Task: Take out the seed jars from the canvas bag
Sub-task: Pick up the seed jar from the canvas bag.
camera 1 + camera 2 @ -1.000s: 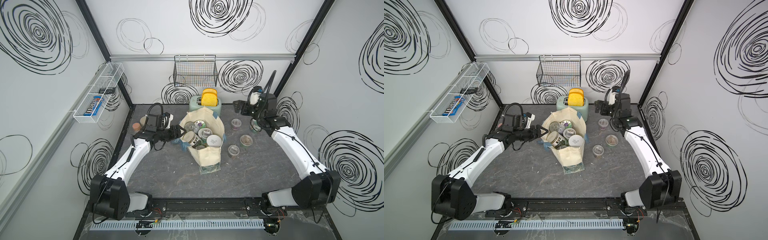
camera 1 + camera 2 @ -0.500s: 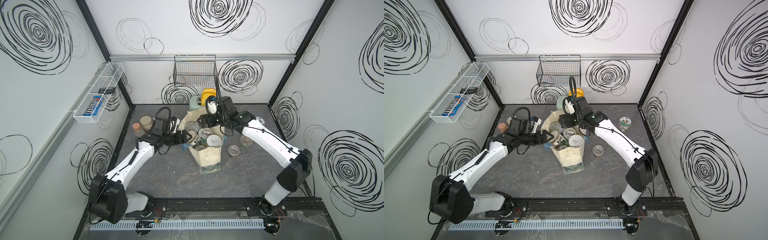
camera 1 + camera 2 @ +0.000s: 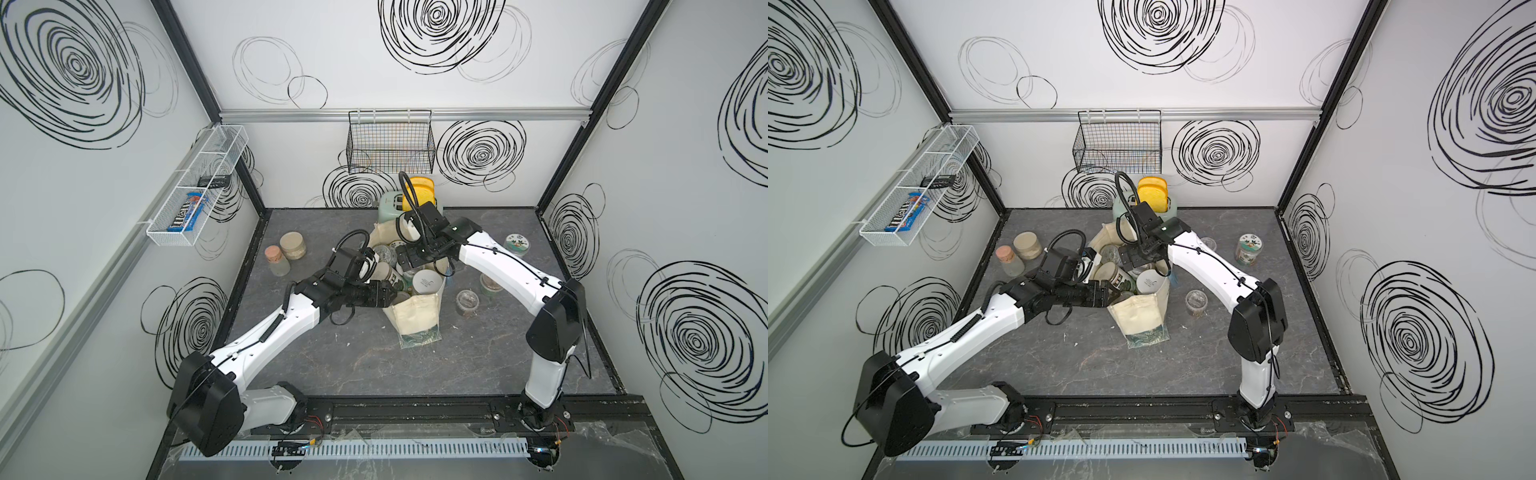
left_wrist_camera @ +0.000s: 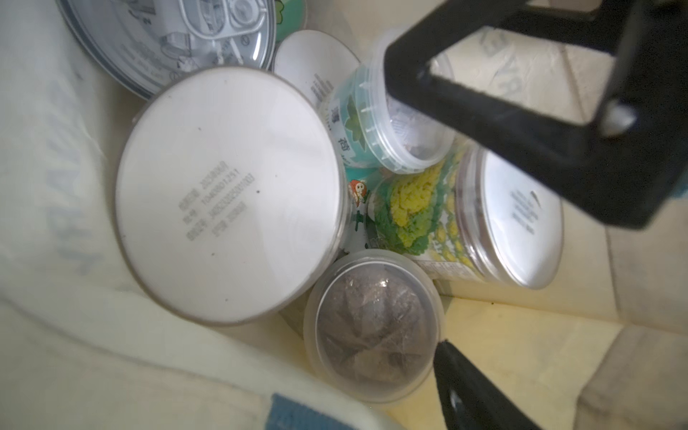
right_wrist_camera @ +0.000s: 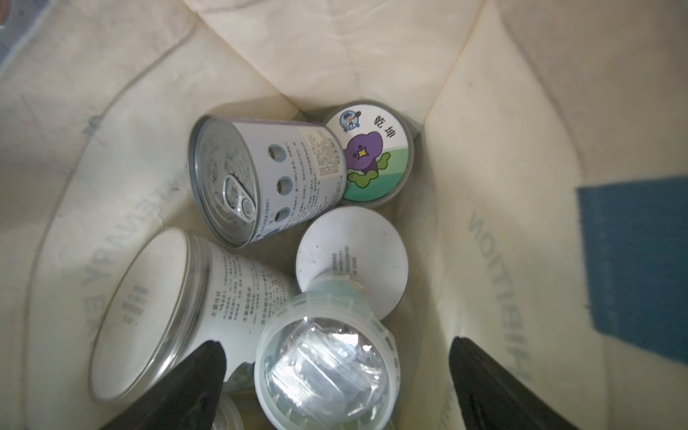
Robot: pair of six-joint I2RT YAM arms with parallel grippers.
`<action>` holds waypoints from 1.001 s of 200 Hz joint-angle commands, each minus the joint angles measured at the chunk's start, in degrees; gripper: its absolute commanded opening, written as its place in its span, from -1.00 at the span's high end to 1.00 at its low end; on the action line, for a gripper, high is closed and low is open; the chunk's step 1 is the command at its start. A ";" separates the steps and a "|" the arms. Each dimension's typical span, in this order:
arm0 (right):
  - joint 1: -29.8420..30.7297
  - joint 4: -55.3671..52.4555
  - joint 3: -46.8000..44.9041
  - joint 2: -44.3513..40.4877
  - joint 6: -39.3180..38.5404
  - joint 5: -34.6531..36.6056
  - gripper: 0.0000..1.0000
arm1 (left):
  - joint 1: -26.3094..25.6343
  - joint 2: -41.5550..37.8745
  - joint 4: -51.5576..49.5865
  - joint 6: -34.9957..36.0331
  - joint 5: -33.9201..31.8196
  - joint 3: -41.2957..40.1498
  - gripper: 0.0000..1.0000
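Observation:
The cream canvas bag [image 3: 415,320] stands mid-table with its mouth up, and several seed jars [image 5: 260,178] lie inside it. My right gripper [image 5: 331,366] hangs open in the bag mouth, its fingers either side of a clear-lidded tub [image 5: 327,368] without touching it. My left gripper [image 3: 392,293] is at the bag's near left rim and looks open. One of its fingers [image 4: 469,387] shows inside the bag beside a clear tub of brown seed [image 4: 372,327]; the other is over the jars. A flower-lidded jar [image 3: 517,245] and three clear tubs [image 3: 467,301] stand on the table to the right.
A mint-green toaster [image 3: 388,203] stands just behind the bag. A tan-lidded jar [image 3: 293,245] and a pinkish-lidded jar [image 3: 276,264] stand at the back left. A wire basket [image 3: 390,143] hangs on the back wall and a wire shelf [image 3: 199,183] on the left wall.
My right arm swung from the back right corner over to the bag and lowered into its mouth. My left gripper slid right, to the bag's near rim.

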 commanded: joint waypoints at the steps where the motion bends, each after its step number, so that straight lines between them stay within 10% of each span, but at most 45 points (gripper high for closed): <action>1: 0.22 -6.69 3.27 4.00 1.20 2.16 -0.96 | -0.64 -0.51 -0.83 1.09 -1.30 -1.39 -0.60; 200: 1.98 -2.66 9.98 -1.08 3.14 3.31 -0.45 | -0.63 -1.12 -1.28 0.98 -1.26 1.07 -0.59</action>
